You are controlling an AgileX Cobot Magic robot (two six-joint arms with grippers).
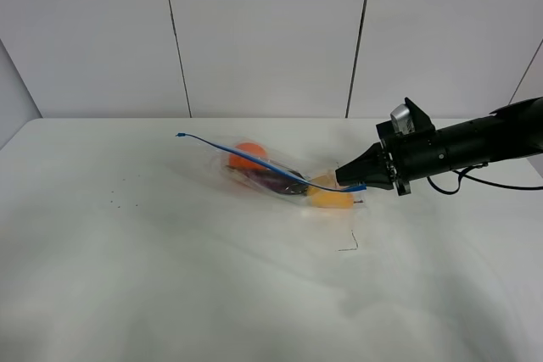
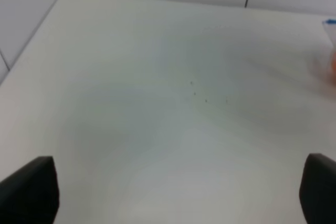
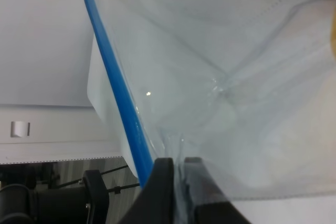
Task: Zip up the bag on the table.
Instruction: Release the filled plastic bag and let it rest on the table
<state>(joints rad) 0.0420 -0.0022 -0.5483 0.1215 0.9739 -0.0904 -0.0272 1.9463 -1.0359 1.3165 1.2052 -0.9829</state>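
The bag (image 1: pixel 276 174) lies on the table (image 1: pixel 170 277) right of centre, clear and crinkly, with an orange (image 1: pixel 248 155), a purple eggplant (image 1: pixel 280 182) and a yellow pear (image 1: pixel 329 196) inside. Its blue zipper strip (image 1: pixel 254 161) runs along the raised top edge. My right gripper (image 1: pixel 353 178) is shut on the bag's right end at the strip. The right wrist view shows the fingers (image 3: pixel 161 187) pinching the plastic beside the blue strip (image 3: pixel 118 82). My left gripper (image 2: pixel 173 192) is open over bare table, with the bag's edge (image 2: pixel 331 51) blurred at the far side. The left arm is out of the exterior view.
A small dark thread-like mark (image 1: pixel 349 243) lies on the table in front of the bag. A few tiny dark specks (image 1: pixel 119 201) dot the table to the left. White wall panels (image 1: pixel 263 31) stand behind the table's far edge.
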